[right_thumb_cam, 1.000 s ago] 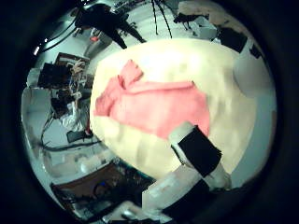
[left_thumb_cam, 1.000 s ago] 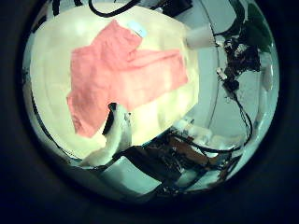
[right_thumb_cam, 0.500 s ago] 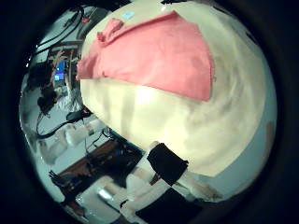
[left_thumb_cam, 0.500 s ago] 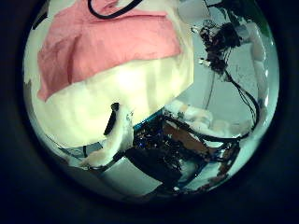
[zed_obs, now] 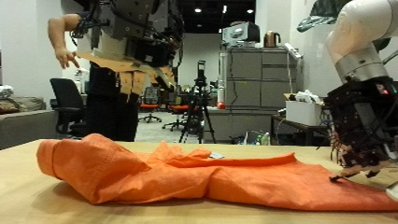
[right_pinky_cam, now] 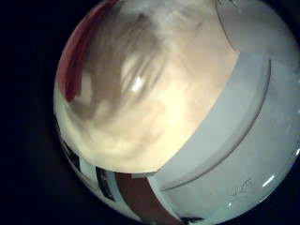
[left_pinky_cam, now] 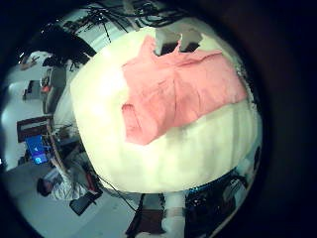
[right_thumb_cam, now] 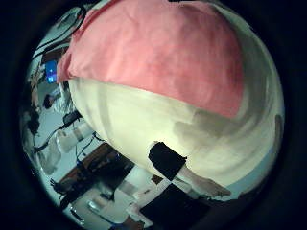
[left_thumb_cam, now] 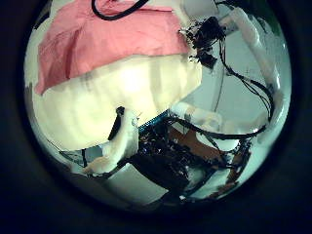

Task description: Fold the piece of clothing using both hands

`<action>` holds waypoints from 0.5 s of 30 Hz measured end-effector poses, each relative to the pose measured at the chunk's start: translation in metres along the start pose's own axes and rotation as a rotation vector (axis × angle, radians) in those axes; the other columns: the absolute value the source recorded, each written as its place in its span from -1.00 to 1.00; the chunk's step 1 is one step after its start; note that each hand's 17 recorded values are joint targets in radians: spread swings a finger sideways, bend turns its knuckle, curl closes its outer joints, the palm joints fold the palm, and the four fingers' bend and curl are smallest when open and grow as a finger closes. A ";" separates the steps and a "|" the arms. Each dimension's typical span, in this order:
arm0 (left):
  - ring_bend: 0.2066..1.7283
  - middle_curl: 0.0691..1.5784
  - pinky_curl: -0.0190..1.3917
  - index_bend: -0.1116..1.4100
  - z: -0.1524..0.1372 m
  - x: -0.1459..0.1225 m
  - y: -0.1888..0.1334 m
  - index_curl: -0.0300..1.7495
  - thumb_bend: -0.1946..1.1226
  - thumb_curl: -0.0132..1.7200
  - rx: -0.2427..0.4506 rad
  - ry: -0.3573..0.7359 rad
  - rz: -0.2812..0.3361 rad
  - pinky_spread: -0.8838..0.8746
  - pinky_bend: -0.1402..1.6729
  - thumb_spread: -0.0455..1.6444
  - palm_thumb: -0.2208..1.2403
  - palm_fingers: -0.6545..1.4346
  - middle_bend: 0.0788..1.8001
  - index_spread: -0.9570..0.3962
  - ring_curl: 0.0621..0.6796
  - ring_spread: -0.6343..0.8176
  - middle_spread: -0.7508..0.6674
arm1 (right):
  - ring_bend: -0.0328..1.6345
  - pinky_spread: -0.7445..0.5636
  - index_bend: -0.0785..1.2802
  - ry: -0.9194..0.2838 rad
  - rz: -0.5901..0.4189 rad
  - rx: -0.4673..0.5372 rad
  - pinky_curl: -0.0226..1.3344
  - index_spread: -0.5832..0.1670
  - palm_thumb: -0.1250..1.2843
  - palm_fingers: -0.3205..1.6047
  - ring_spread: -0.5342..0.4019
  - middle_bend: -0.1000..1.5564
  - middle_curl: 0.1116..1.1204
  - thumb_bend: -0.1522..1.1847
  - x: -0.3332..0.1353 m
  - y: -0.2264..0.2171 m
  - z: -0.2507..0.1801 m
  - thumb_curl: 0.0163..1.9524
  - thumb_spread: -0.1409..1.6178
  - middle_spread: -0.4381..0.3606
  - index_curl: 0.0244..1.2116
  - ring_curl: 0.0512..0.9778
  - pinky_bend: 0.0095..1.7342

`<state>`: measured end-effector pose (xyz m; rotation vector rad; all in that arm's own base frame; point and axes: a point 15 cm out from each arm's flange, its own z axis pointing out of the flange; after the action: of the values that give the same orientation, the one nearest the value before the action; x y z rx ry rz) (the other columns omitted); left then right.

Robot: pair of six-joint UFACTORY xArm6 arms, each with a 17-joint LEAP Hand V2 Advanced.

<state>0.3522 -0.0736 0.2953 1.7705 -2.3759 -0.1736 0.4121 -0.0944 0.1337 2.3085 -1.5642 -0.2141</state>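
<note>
Hand (zed_obs: 355,131), outside view: it hangs from a white arm over the far end of the table (zed_obs: 37,201). It is one of two hands in view there, but left or right cannot be established. Its fingers (zed_obs: 346,149) point down, fairly straight and loosely spread, and nothing is held between them. The tips are at the edge of the garment (zed_obs: 187,173); contact with the cloth cannot be confirmed.

Garment: orange, lying on the tan table top. The end beneath the hand lies flat. The opposite end is bunched into a raised, rumpled mound. A small light tag shows near the middle of the upper edge.

Right hand (right_thumb_cam: 168,161), thumb side palm view: one black and white part of it shows at the edge. Whether the hand is wide or closed cannot be determined. The garment (right_thumb_cam: 153,53) fills much of this view, so it is close to that palm, with bare table (right_thumb_cam: 163,125) next to it. The little finger side view shows mostly table surface (right_pinky_cam: 141,84), with a sliver of the garment (right_pinky_cam: 77,47) at the rim.

Left hand (left_thumb_cam: 122,146), thumb side palm view: one white finger shows, and its state cannot be determined. The garment (left_thumb_cam: 97,39) lies on the table (left_thumb_cam: 117,93) away from it. The little finger side view takes in the whole garment (left_pinky_cam: 178,89), spread across the table (left_pinky_cam: 168,159) with one sleeve end folded over.
</note>
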 end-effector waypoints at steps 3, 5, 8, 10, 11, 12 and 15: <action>-0.67 -0.75 -0.53 -0.67 0.000 -0.001 0.002 -0.72 -0.73 -0.62 -0.004 -0.001 -0.002 0.60 -0.42 0.46 -0.03 -0.43 -0.88 0.72 -0.46 0.68 0.66 | -0.54 0.50 -0.62 0.003 0.001 -0.004 -0.47 -0.11 -0.16 -0.37 0.24 -0.60 -0.52 -0.80 0.000 -0.001 0.001 -0.72 0.26 0.10 -0.48 -0.55 -0.76; -0.67 -0.75 -0.53 -0.67 0.000 -0.001 0.003 -0.72 -0.73 -0.63 -0.006 -0.002 -0.003 0.60 -0.42 0.46 -0.02 -0.42 -0.88 0.72 -0.46 0.68 0.65 | -0.50 0.43 -0.61 0.003 0.004 -0.005 -0.49 -0.11 -0.13 -0.29 0.14 -0.57 -0.51 -0.80 0.000 -0.001 0.002 -0.72 0.26 0.00 -0.47 -0.54 -0.79; -0.67 -0.74 -0.53 -0.67 0.000 -0.003 0.003 -0.73 -0.73 -0.63 -0.006 -0.001 -0.004 0.61 -0.42 0.46 -0.01 -0.42 -0.88 0.72 -0.46 0.68 0.65 | -0.42 0.33 -0.58 0.002 0.008 -0.009 -0.52 -0.15 -0.04 -0.13 0.00 -0.51 -0.48 -0.78 0.001 -0.001 0.003 -0.70 0.27 -0.05 -0.46 -0.52 -0.81; -0.67 -0.74 -0.53 -0.67 0.000 -0.003 0.003 -0.73 -0.73 -0.63 -0.006 -0.002 -0.006 0.61 -0.42 0.45 -0.01 -0.42 -0.88 0.72 -0.46 0.68 0.65 | -0.34 0.24 -0.57 0.006 0.005 -0.009 -0.55 -0.19 0.04 -0.01 -0.12 -0.46 -0.46 -0.78 0.001 -0.001 0.003 -0.69 0.26 -0.12 -0.45 -0.50 -0.82; -0.67 -0.74 -0.53 -0.67 0.000 -0.003 0.003 -0.72 -0.73 -0.63 -0.007 -0.002 -0.007 0.60 -0.42 0.45 0.00 -0.42 -0.88 0.72 -0.46 0.68 0.65 | -0.29 0.17 -0.57 0.011 0.004 -0.004 -0.55 -0.22 0.09 0.09 -0.19 -0.44 -0.44 -0.77 0.002 -0.002 0.003 -0.68 0.25 -0.16 -0.44 -0.47 -0.78; -0.67 -0.74 -0.53 -0.67 0.000 -0.004 0.004 -0.72 -0.73 -0.63 -0.007 -0.003 -0.007 0.60 -0.42 0.45 0.00 -0.42 -0.88 0.72 -0.47 0.68 0.65 | -0.24 0.08 -0.56 0.015 0.004 0.003 -0.55 -0.27 0.16 0.22 -0.26 -0.41 -0.43 -0.75 0.003 -0.004 0.002 -0.67 0.25 -0.19 -0.44 -0.46 -0.76; -0.67 -0.74 -0.53 -0.67 0.000 -0.005 0.004 -0.73 -0.73 -0.63 -0.011 -0.007 -0.008 0.60 -0.42 0.45 0.00 -0.42 -0.88 0.72 -0.47 0.68 0.64 | -0.13 -0.27 -0.54 0.023 0.007 0.028 -0.50 -0.38 0.31 0.58 -0.41 -0.33 -0.35 -0.73 0.007 -0.009 0.002 -0.63 0.25 -0.27 -0.39 -0.36 -0.56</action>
<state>0.3497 -0.0673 0.2954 1.7783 -2.3680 -0.1944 0.4220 -0.0980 0.1292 2.3179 -1.5733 -0.1645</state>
